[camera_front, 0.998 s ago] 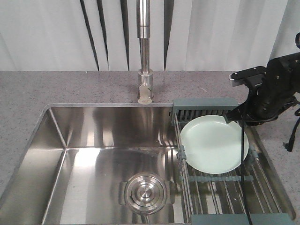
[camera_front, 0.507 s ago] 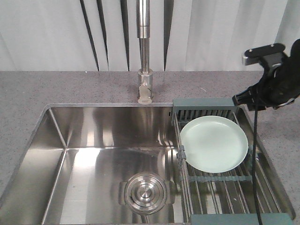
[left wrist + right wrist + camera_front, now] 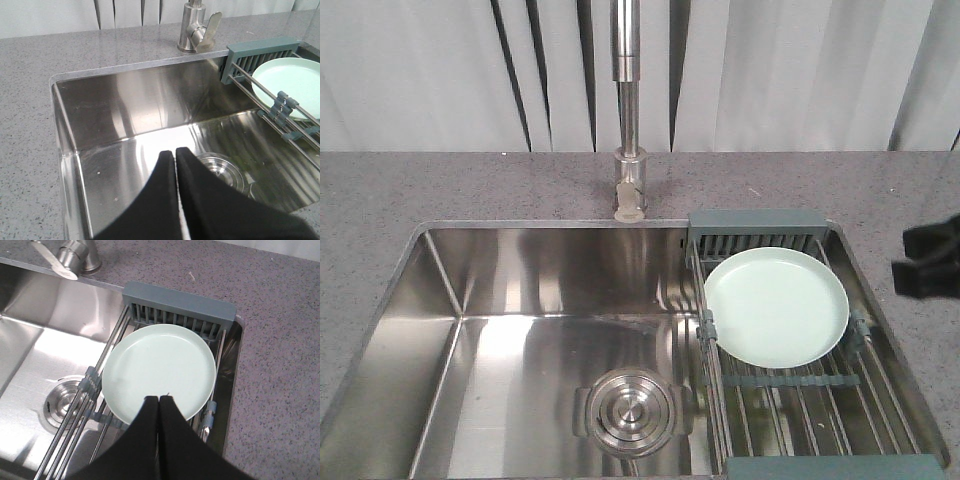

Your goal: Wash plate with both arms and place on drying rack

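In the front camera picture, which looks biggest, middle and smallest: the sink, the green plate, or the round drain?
Largest to smallest:
1. sink, biggest by far
2. plate
3. drain, smallest, clearly narrower than the plate

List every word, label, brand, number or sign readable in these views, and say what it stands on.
None: no text, label, brand, number or sign shows in any view, whether on the plate, the drying rack, the faucet, the sink or the countertop.
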### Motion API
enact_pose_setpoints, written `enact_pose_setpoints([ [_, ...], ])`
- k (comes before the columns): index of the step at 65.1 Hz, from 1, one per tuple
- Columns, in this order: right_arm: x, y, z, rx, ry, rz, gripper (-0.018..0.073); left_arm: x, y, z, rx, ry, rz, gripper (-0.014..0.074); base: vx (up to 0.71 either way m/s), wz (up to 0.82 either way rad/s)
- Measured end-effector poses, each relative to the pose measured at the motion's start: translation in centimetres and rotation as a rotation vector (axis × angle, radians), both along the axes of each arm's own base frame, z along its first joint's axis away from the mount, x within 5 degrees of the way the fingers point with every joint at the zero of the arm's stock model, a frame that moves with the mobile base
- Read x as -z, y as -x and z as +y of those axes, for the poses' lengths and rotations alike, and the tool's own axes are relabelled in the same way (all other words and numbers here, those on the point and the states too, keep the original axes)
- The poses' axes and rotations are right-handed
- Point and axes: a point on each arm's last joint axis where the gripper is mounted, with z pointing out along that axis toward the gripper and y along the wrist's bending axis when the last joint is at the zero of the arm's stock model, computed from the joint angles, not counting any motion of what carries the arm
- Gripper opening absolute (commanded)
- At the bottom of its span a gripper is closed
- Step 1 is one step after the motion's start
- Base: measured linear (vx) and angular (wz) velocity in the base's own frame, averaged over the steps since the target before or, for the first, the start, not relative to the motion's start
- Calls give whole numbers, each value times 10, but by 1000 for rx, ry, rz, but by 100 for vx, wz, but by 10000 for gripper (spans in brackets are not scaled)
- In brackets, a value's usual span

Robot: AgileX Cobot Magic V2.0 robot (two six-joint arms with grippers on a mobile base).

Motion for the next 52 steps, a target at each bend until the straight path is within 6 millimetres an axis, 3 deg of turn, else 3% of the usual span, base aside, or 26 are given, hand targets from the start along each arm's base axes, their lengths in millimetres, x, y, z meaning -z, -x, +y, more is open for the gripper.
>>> enact_pose_setpoints([
  [15,56,58,-5,-2,2,-23,-8,0,0,0,0,0,0,-6,0,0],
  [26,87,84,-9,13,-2,-90,-8,0,0,0,0,0,0,-6,0,0],
  [38,109,97,-12,16,14,-158,-8,0,0,0,0,0,1,-6,0,0],
  [52,111,100,-12,16,16,-176,-8,-1,0,0,-4,1,-7,-6,0,0],
])
